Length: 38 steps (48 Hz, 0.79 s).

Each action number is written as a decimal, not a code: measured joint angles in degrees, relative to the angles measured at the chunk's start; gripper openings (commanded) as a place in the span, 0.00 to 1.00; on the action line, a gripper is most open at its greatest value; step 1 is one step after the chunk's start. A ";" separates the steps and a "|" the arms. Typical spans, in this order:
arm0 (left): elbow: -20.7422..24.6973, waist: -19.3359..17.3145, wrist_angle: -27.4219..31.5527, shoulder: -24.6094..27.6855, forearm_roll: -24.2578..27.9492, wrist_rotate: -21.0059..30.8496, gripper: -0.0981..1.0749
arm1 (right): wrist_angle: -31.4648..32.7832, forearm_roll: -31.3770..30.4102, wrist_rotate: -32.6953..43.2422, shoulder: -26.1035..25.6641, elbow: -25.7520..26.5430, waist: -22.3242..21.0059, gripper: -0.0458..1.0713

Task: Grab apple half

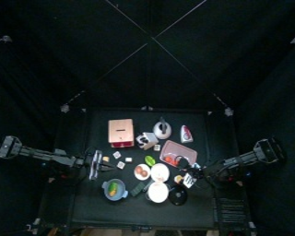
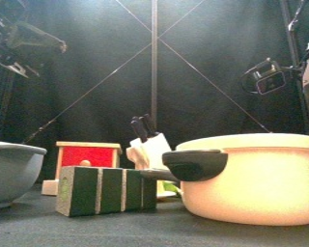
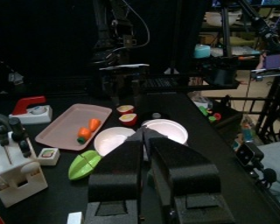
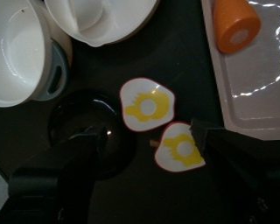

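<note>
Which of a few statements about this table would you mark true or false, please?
1. Two apple halves lie below the right tool. True.
2. The carrot lies on a tray. True.
3. The left tool holds an apple half. False: the apple halves lie on the table ahead of it, untouched.
4. The right tool's jaws are shut. False: they stand wide open.
</note>
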State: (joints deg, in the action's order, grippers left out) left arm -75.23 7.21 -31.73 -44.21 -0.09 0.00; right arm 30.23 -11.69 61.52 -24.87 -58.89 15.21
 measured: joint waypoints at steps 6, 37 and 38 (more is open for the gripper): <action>-0.26 -0.09 0.00 0.00 -0.09 0.00 0.51 | -1.93 -0.62 -0.09 1.85 0.18 -0.18 0.97; -1.05 -0.18 0.00 0.00 0.00 0.00 0.51 | -4.39 -4.83 -0.18 13.62 3.25 -0.26 0.97; -1.05 -0.18 0.09 0.00 -0.09 0.00 0.51 | -4.39 -4.83 -0.18 13.71 3.25 -0.26 0.97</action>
State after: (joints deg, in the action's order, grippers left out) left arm -76.29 7.03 -31.64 -44.21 -0.18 0.00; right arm 25.84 -16.52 61.35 -11.16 -55.63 14.94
